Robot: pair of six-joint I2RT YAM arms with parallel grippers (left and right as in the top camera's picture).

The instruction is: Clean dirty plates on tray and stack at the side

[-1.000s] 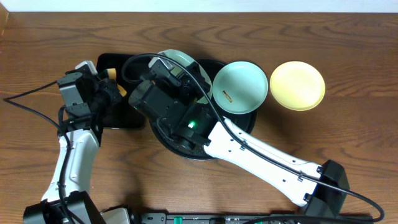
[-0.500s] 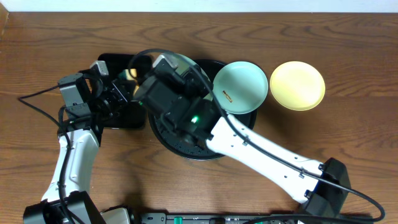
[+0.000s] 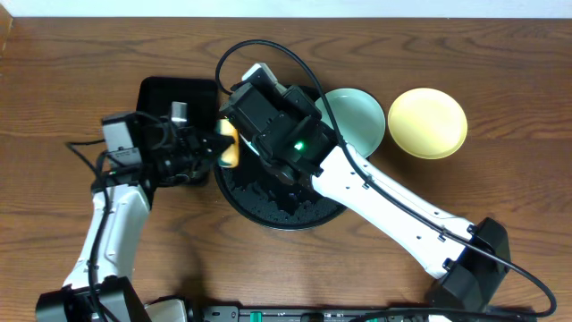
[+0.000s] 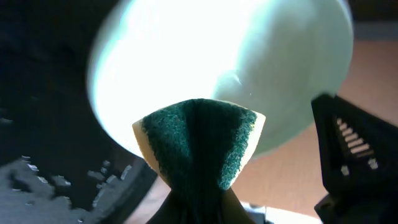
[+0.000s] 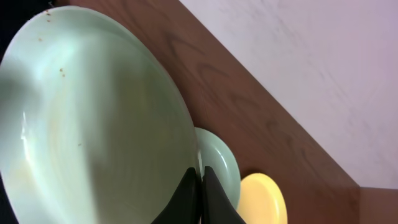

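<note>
**A:** Where does the green plate (image 4: 249,56) lie from the left pincer (image 4: 196,202)?

**B:** Dead ahead, its broad side just beyond the sponge (image 4: 199,137) that pincer is pinching, soft side forward. I can't tell whether they touch.

**A:** Who has the plate?

**B:** The right pincer (image 5: 200,186), pressed together on its rim, holding it tilted on edge above the round tray (image 3: 268,213). The specks sit far from those fingers.

**A:** So the left arm moves?

**B:** I'd say so: a short push forward.
</note>
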